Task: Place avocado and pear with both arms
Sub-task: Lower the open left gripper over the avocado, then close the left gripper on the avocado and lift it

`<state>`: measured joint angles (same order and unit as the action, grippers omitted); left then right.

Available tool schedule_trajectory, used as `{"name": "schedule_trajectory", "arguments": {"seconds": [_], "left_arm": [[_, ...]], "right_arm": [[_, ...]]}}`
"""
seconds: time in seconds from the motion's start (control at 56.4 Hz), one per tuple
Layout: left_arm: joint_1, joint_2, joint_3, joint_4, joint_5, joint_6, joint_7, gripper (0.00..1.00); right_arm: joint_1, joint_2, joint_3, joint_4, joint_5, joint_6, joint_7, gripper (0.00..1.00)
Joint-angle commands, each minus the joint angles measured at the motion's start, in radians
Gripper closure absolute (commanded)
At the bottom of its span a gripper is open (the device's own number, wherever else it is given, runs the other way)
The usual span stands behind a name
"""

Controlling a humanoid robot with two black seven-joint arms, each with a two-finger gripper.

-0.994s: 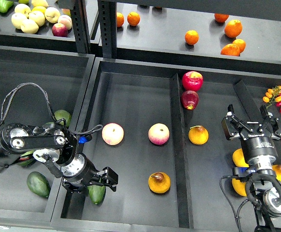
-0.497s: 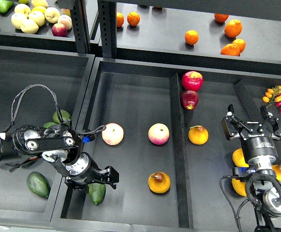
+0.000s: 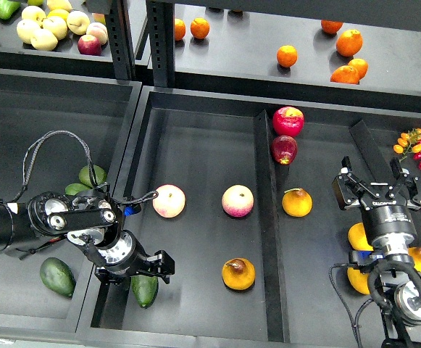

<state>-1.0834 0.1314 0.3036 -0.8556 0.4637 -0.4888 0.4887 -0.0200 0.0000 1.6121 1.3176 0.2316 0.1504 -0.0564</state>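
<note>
Step in hand: the left gripper is lowering onto the avocado to grasp it; both task fruits lie on the floor of the black centre tray (image 3: 196,138), neither one held.
Avocado: dark green, smooth, elongated egg-shaped avocado (image 3: 145,289) lies at the tray's near-left corner, just under and beside the left gripper.
Pear: roundish yellow-orange pear with a dark brown blotch at its stem end (image 3: 238,273) sits near the tray's front, close to the centre divider, apart from the avocado.
Left gripper: black two-finger left gripper (image 3: 161,267) points nearly straight down, low over the tray floor; fingers empty; seen dark and small, so I cannot tell spread from pressed together.
Right gripper: black two-finger right gripper (image 3: 380,185) stands over the right tray, fingers spread wide, nothing between them.
Nearby: two pink-and-cream apples (image 3: 169,201) mid-tray; a cleaner yellow-orange fruit (image 3: 297,202) across the divider.
Next move, my judgement: grasp the avocado with the left gripper without nudging it, which could roll; right arm can wait.
</note>
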Motion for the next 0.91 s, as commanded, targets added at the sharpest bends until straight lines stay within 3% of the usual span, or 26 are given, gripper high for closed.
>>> {"name": "schedule_trajectory", "arguments": {"seconds": [0.0, 0.568, 0.728, 0.834, 0.887], "left_arm": [[0.000, -0.003, 0.000, 0.024, 0.006, 0.000, 0.000, 0.00], [0.034, -0.027, 0.000, 0.052, 0.113, 0.000, 0.000, 0.02], [0.045, -0.038, -0.008, 0.066, 0.119, 0.000, 0.000, 0.11], [0.051, -0.045, -0.017, 0.067, 0.119, 0.000, 0.000, 0.25], [0.051, -0.049, -0.017, 0.069, 0.119, 0.000, 0.000, 0.27]], "right_arm": [[-0.001, 0.000, 0.000, 0.000, 0.000, 0.000, 0.000, 0.00], [-0.005, 0.000, 0.000, 0.000, 0.000, 0.000, 0.000, 0.00], [-0.005, 0.000, 0.000, 0.000, 0.000, 0.001, 0.000, 0.00], [-0.006, 0.000, 0.000, 0.000, 0.000, 0.001, 0.000, 0.00], [-0.006, 0.000, 0.000, 0.000, 0.000, 0.001, 0.000, 0.00]]}}
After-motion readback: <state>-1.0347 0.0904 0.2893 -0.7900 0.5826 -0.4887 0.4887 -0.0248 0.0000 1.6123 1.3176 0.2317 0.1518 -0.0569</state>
